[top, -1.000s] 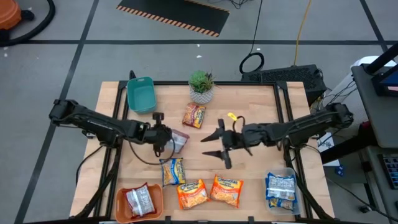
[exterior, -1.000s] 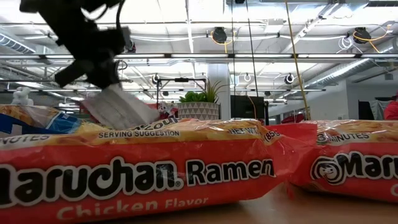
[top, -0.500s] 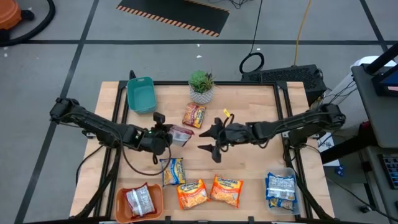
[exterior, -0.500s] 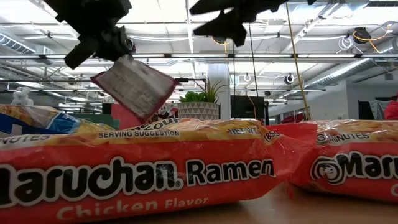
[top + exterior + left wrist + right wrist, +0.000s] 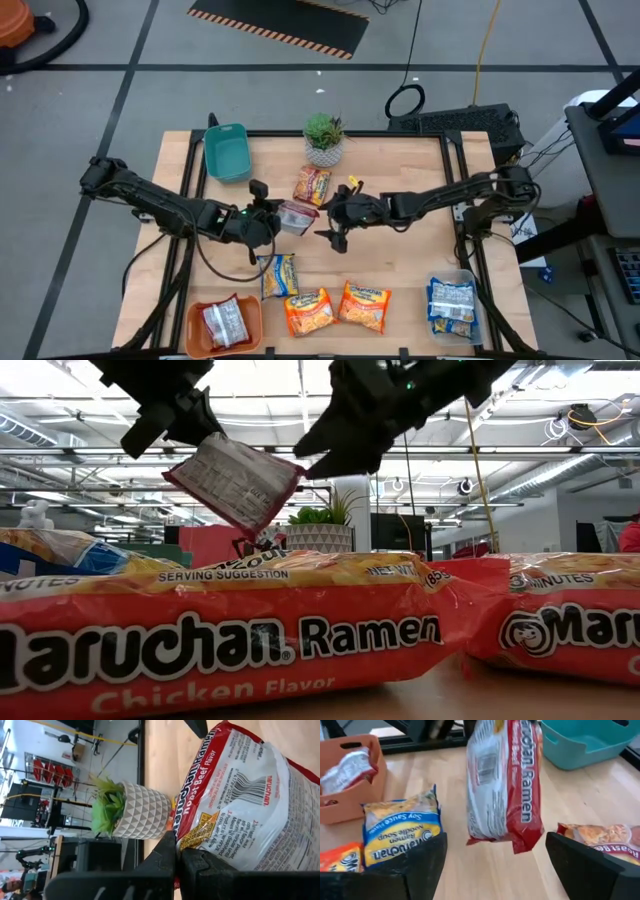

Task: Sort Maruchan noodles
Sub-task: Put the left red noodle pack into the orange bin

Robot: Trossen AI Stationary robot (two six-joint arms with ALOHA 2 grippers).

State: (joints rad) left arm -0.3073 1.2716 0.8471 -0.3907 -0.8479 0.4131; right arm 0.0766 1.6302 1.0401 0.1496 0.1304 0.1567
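My left tool (image 5: 270,217) was clamped on one edge of a red-and-silver packet (image 5: 293,215), holding it in the air above the middle of the surface (image 5: 410,270). My right tool (image 5: 334,222) faced it from the other side, fingers spread wide, the packet hanging just in front of the gap between them but not yet inside it. It looked like a handover.

Beyond that, another red packet (image 5: 312,185) lay near the plant (image 5: 323,138), and the teal bin (image 5: 227,151) sat at the far left corner. A blue-and-yellow packet (image 5: 278,275) and two orange packets (image 5: 338,307) lay along the near edge, with the orange bin (image 5: 195,330) and the clear bin (image 5: 436,318) at the near corners, each already holding packets.

The risk, as I judged it: the packet dangled crinkled and tilted, so the right tool could close on a loose corner. If the left tool let go early, it would drop among the unsorted packets below.
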